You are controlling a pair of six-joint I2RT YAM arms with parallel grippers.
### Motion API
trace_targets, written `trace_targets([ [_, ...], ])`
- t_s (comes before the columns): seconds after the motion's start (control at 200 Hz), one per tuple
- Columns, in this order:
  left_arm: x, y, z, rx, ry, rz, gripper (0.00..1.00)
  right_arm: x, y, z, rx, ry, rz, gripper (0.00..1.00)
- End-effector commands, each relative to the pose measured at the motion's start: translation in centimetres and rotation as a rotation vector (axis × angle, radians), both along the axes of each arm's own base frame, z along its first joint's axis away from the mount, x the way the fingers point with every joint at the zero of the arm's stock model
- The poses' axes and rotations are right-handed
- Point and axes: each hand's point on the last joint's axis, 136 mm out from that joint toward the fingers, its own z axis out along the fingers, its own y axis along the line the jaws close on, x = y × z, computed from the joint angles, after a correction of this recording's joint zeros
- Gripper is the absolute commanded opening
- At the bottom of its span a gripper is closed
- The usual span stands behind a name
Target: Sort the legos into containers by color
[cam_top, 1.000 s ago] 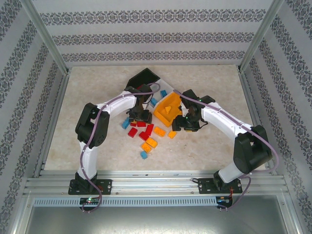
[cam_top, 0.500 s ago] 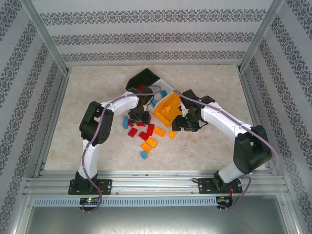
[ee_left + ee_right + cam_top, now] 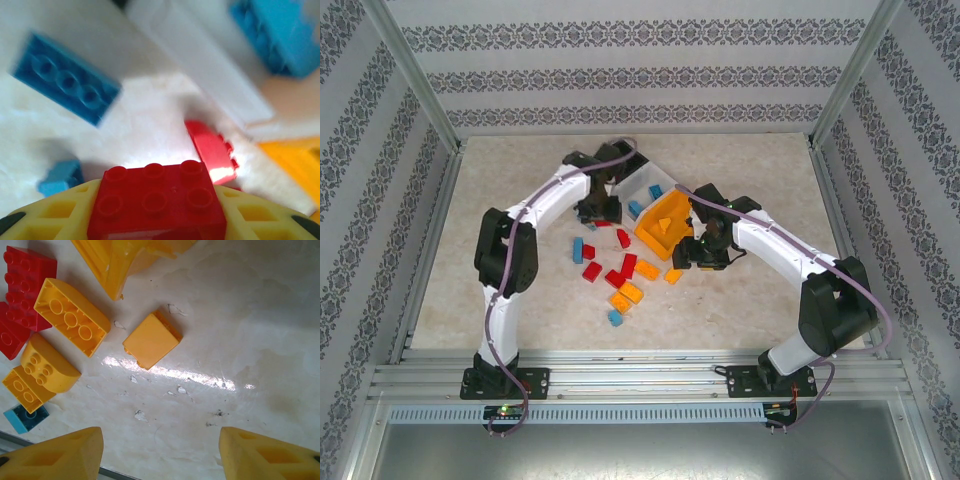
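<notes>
Up close, the left gripper squeezes a red lego with six round bumps. The right gripper hangs wide open, empty.

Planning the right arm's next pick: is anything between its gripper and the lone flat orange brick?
Nothing visible does. The right gripper is open above the table, and the orange brick lies ahead of it, not touching the orange bin.

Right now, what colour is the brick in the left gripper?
Red. The brick shows best in the left wrist view.
</notes>
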Motion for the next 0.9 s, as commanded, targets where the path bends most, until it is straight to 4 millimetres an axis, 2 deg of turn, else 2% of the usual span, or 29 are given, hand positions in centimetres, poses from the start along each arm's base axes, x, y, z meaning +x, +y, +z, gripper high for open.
trace_targets([
  [0.0, 2.9, 2.0, 3.2, -0.023, -0.074, 0.055, 0.49, -0.6, -0.3, 0.0, -0.025, -0.002, 0.009, 0.64],
  [0.075, 5.4, 2.2, 4.0, -0.046, -0.118, 0.081, 0.49, -0.7, -0.5, 0.1, -0.028, -0.002, 0.004, 0.64],
  [0.225, 10.1, 2.7, 4.3, -0.095, -0.176, 0.141, 0.49, -1.0, -0.8, 0.4, -0.038, -0.001, -0.006, 0.64],
  [0.365, 12.9, 3.0, 3.4, -0.137, -0.200, 0.191, 0.49, -1.5, -1.4, 0.6, -0.053, -0.006, -0.022, 0.64],
  [0.495, 14.4, 3.1, 2.5, -0.184, -0.208, 0.225, 0.50, -1.9, -1.8, 0.6, -0.067, 0.007, -0.030, 0.64],
  [0.62, 15.2, 2.4, 1.9, -0.228, -0.218, 0.222, 0.50, -2.1, -2.2, 0.9, -0.082, 0.003, -0.041, 0.64],
  [0.899, 16.0, 1.4, 0.5, -0.282, -0.205, 0.237, 0.50, -2.8, -2.8, 0.9, -0.103, 0.004, -0.060, 0.64],
])
